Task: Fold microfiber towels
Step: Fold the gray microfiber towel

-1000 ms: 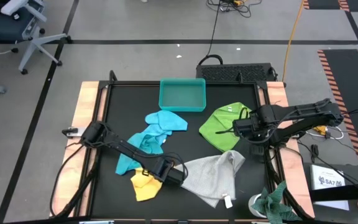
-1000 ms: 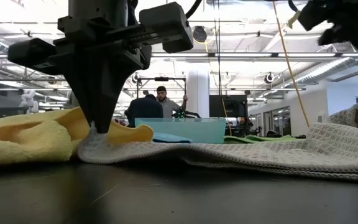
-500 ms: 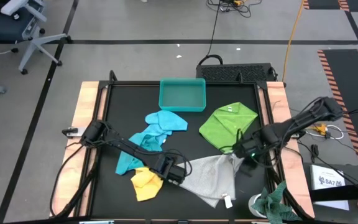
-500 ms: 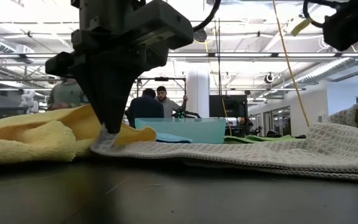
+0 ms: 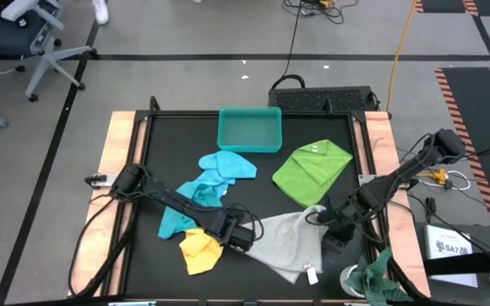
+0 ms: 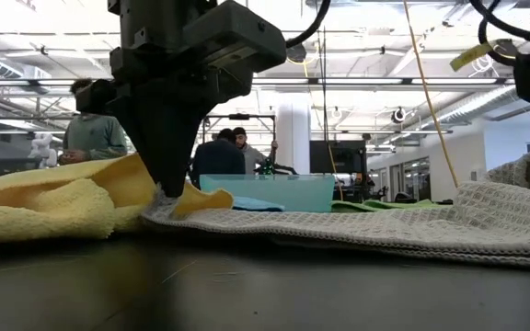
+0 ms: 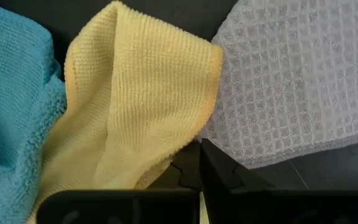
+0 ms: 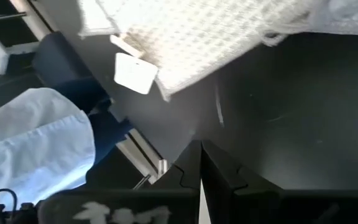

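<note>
A pale grey towel (image 5: 292, 242) lies crumpled at the near middle of the black table, with a yellow towel (image 5: 198, 252) against its left corner. Turquoise (image 5: 196, 197) and light blue (image 5: 230, 165) towels lie farther back, and a lime green towel (image 5: 313, 170) lies flat at the right. My left gripper (image 5: 238, 235) points straight down, shut at the seam between the yellow and grey towels. My right gripper (image 5: 332, 240) is shut and slants down over bare table just past the grey towel's right edge. My left gripper comes from above, pointing down, with its shut fingertips (image 6: 162, 188) on the grey towel's left corner (image 7: 211, 134), right beside the yellow towel's edge (image 7: 188, 140). That corner rises a little to the tips. The rest of the towel lies slack on the table.
A teal tray (image 5: 249, 129) stands at the far middle. A mottled green rag (image 5: 373, 276) lies off the near right corner. The grey towel's white tag (image 8: 135, 73) hangs at its near edge. A person in a pale shirt (image 8: 36, 143) is by the table's near edge.
My right gripper has come down from above the lime green towel toward the near edge, tipping and rolling, and now stands beside the grey towel's right edge. My left gripper has rolled about its upright line in place, and the grey corner has shifted slightly with it.
</note>
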`<state>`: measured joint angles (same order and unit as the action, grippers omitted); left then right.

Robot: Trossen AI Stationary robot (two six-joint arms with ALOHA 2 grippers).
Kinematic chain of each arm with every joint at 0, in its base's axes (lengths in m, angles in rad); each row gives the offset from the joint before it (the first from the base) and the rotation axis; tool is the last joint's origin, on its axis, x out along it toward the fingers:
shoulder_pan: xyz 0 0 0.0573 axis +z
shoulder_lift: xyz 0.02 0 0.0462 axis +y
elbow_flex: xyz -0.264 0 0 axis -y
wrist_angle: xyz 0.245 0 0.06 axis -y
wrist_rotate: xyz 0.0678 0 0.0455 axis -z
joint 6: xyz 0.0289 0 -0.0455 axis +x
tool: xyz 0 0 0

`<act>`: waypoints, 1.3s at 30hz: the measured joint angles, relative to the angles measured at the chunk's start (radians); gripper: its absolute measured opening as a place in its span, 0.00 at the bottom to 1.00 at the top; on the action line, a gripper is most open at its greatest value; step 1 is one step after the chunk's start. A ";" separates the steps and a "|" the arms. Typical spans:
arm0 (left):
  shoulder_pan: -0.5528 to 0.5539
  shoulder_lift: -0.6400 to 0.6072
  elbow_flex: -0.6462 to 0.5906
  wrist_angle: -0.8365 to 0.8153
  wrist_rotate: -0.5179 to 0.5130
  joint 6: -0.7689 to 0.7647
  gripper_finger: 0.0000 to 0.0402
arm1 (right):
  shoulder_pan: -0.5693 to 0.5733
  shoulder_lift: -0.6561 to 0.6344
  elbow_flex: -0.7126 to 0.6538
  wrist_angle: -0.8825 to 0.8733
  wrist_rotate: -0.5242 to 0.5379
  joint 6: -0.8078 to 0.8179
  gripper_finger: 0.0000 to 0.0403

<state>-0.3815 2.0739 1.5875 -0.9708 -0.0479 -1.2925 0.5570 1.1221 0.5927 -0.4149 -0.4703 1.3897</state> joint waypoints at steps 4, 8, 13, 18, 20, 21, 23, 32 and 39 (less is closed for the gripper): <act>0.009 0.000 0.000 0.005 -0.006 -0.011 0.01 | 0.002 0.000 -0.038 0.046 0.000 -0.063 0.00; 0.028 0.000 0.000 0.015 -0.007 -0.024 0.01 | -0.001 0.000 -0.106 0.171 0.016 -0.080 0.00; 0.054 0.001 0.000 0.063 -0.015 -0.029 0.00 | -0.021 0.000 -0.195 0.308 -0.001 -0.018 0.01; 0.094 0.001 0.000 0.072 -0.063 -0.031 0.00 | -0.020 0.000 -0.247 0.403 -0.033 -0.014 0.08; 0.118 0.001 0.000 0.078 -0.068 -0.026 0.00 | -0.020 0.000 -0.248 0.411 -0.036 -0.016 0.13; 0.130 0.001 0.000 0.087 -0.068 -0.019 0.00 | -0.020 0.000 -0.248 0.412 -0.041 -0.020 0.15; 0.153 0.001 0.000 0.111 -0.069 0.004 0.00 | -0.021 0.000 -0.248 0.412 -0.049 -0.041 0.19; 0.205 -0.008 0.000 0.290 -0.049 0.107 0.00 | -0.021 0.000 -0.248 0.432 -0.051 -0.067 0.26; 0.193 -0.071 0.008 0.302 -0.092 0.121 0.00 | -0.021 0.000 -0.248 0.457 -0.051 -0.080 0.26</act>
<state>-0.1888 2.0033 1.5951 -0.6691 -0.1396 -1.1717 0.5358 1.1221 0.3443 0.0423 -0.5213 1.3100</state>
